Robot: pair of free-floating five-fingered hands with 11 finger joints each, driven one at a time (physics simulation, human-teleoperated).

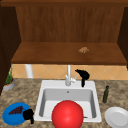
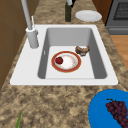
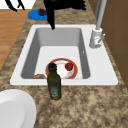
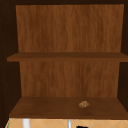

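Your right hand (image 1: 83, 74) hangs in the air just right of the faucet (image 1: 68, 75), above the far rim of the sink (image 1: 93, 86). One finger points straight down; the rest look loosely extended, holding nothing. In the right side view the same hand (image 3: 60, 5) sits over the far end of the basin, one finger dropping toward the sink edge.

Your left hand (image 1: 28, 115) is low at the near left, at the right edge of the blue plate (image 1: 10, 117). Fingers appear curled, though the view is too coarse to tell whether they touch the plate or grip anything. The blue plate lies on the bench left of the sink and carries a bunch of dark grapes (image 1: 15, 110).

In the basin, seen from the left side view: a red-rimmed plate (image 2: 78, 65) flat on the sink floor, a small red fruit (image 2: 59, 60) on it, and a brown roll-like item (image 2: 82, 50) just beside the plate's rim.

A large red ball (image 1: 67, 114) sits at the near middle of the front view, covering part of the basin.

On the bench right of the sink: a dark green bottle (image 1: 106, 94) upright, and a white plate (image 1: 117, 117) nearer to you.

A small brown lump (image 1: 83, 50) rests on the lower cabinet shelf (image 1: 50, 53) above.
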